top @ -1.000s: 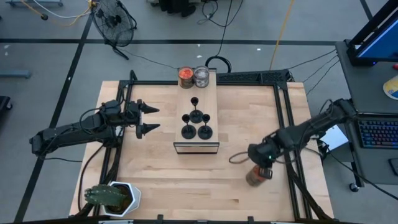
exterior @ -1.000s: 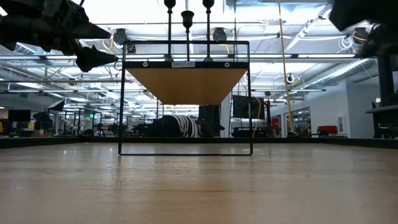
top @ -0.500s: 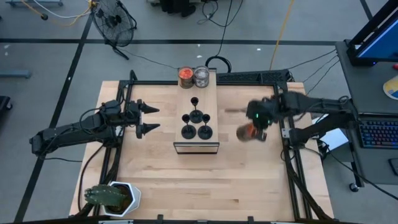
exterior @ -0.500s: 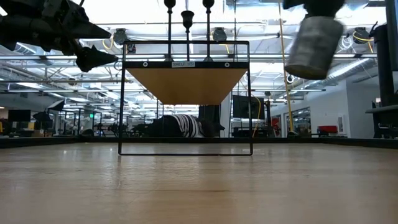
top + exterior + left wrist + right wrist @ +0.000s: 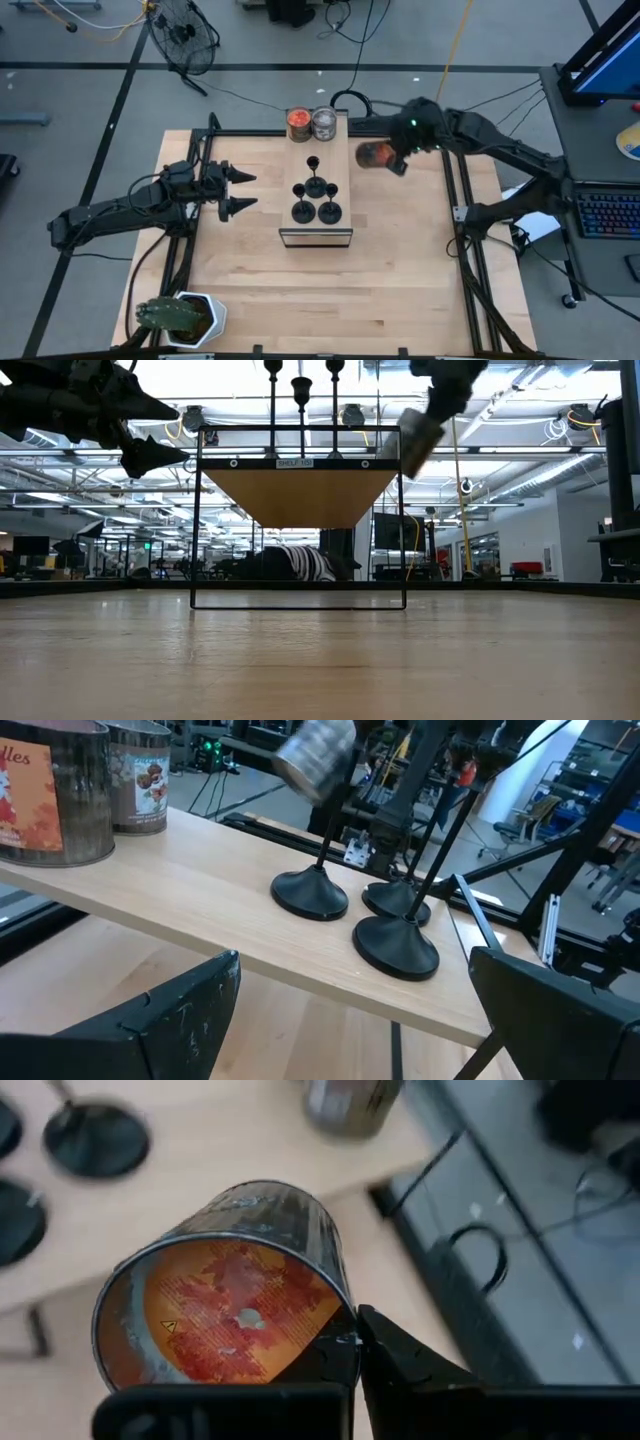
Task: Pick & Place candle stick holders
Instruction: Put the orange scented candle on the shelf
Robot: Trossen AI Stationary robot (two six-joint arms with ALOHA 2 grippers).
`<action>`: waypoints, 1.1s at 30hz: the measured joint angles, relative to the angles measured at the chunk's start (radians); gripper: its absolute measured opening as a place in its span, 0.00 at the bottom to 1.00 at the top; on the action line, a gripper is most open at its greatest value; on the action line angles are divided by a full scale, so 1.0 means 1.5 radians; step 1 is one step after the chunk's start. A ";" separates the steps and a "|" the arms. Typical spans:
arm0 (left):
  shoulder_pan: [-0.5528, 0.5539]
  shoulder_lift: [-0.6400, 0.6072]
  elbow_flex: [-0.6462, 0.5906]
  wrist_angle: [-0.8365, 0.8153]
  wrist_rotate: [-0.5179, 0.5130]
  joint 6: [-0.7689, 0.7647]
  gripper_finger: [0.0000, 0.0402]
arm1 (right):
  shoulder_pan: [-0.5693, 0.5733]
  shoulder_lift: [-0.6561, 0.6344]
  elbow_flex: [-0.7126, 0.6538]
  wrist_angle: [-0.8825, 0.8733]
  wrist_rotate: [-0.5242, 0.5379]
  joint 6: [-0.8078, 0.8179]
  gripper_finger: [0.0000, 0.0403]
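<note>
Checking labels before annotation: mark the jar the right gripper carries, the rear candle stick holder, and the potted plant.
carried jar point(image 5: 374, 154), high view, its side.
rear candle stick holder point(image 5: 313, 163), high view, its top.
potted plant point(image 5: 168, 316), high view, the leaves.

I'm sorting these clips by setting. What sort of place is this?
Probably a robotics lab or workshop in an open industrial hall: a wooden table in a black frame, a floor fan and loose cables, a computer desk with keyboard, exposed ceiling pipes.
</note>
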 joint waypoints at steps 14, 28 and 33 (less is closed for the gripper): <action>0.000 0.000 0.000 0.000 0.000 -0.005 0.99 | -0.082 0.167 0.164 0.097 -0.098 -0.077 0.00; 0.000 0.000 0.000 0.000 -0.001 -0.001 0.99 | -0.063 0.323 0.359 0.004 -0.169 -0.088 0.00; 0.000 0.000 0.000 0.000 -0.001 -0.001 0.99 | -0.063 0.337 0.360 0.027 -0.194 -0.093 0.00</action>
